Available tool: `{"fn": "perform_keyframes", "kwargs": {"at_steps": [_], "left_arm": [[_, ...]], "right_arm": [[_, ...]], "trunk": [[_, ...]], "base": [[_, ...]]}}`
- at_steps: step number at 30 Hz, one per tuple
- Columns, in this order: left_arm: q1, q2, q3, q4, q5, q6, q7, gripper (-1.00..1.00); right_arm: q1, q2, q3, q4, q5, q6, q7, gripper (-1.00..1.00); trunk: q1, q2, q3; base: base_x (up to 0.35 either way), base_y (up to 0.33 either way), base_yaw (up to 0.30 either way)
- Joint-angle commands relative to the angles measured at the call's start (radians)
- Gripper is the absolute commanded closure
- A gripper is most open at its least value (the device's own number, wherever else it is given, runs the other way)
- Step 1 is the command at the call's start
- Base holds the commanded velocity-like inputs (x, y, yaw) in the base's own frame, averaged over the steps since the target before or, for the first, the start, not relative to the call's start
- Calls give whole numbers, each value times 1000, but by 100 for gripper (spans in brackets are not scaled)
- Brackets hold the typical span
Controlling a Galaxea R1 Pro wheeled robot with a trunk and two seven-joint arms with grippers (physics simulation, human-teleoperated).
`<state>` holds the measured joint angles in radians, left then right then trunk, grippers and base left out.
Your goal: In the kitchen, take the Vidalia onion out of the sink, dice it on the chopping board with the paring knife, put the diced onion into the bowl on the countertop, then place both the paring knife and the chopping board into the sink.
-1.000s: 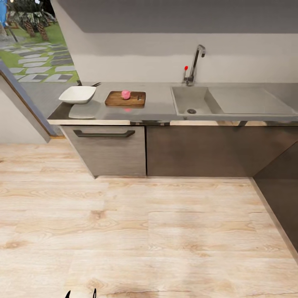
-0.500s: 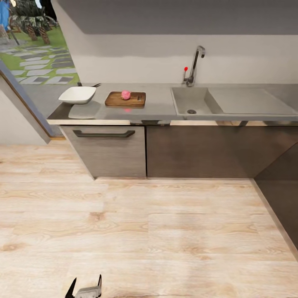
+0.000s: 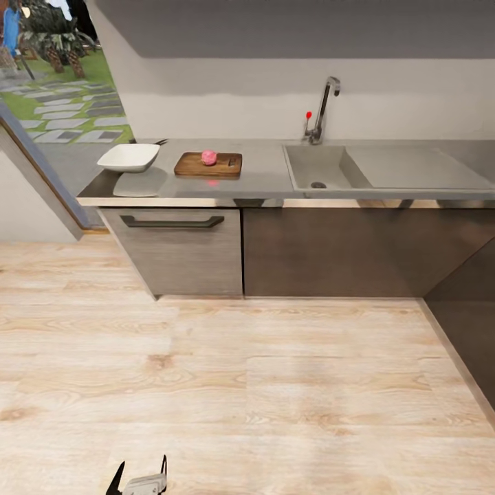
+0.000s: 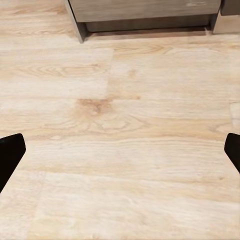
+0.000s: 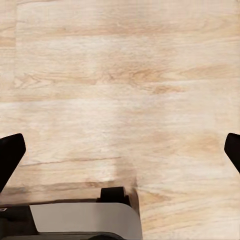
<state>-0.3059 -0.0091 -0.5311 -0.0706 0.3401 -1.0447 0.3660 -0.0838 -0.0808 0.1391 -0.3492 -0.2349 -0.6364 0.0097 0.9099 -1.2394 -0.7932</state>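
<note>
The robot stands on the wooden floor [image 3: 275, 385], well back from the countertop [image 3: 265, 179]; the counter runs along the far wall above grey cabinets.

At the left end of the countertop sits the bowl [image 3: 128, 157], white and squarish, near the front left corner; its pale reflection lies on the grey surface just before it. Just to its right lies the chopping board [image 3: 208, 166], flat, lengthwise along the counter; a pink round onion [image 3: 209, 158] rests on the middle of the board; a small dark item at the board's right end may be the paring knife [image 3: 232, 163], but it is too small to tell. Right of the board, apart from it, the sink [image 3: 317, 168] is set into the counter, with a round drain near the basin's front edge; the tap [image 3: 325, 106] with a red knob stands at the basin's rear edge; the flat drainboard [image 3: 412, 166] extends to the right.

The left gripper [image 3: 137, 478] shows at the lower edge of the head view, over the floor, fingers spread apart and holding nothing; the left wrist view confirms the wide gap. The right gripper [image 5: 120, 150] likewise hangs over bare floor with fingers wide apart, nothing between them.
</note>
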Motion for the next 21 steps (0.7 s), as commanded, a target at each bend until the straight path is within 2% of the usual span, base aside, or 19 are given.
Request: {"fn": "perform_keyframes", "kwargs": {"at_steps": [1, 6, 13, 21], "left_arm": [[-1, 0, -9, 2, 5, -2, 5, -100], [-1, 0, -9, 19, 5, -2, 5, -100], [-1, -1, -9, 27, 5, -2, 4, -100], [0, -10, -8, 75, 4, -2, 2, -100]], "right_arm": [[-1, -1, 7, 0, -11, -4, 1, -100], [0, -1, 7, 1, -11, -44, 0, -100], [0, -1, 9, 2, -11, -77, 0, -100], [0, -1, 10, 9, -11, -121, -1, -100]], "trunk": [[4, -8, -2], [23, -43, -11], [23, -43, 0], [23, -43, 13]], "base": [[0, 0, 0], [0, 0, 0], [0, 0, 0], [0, 0, 0]]}}
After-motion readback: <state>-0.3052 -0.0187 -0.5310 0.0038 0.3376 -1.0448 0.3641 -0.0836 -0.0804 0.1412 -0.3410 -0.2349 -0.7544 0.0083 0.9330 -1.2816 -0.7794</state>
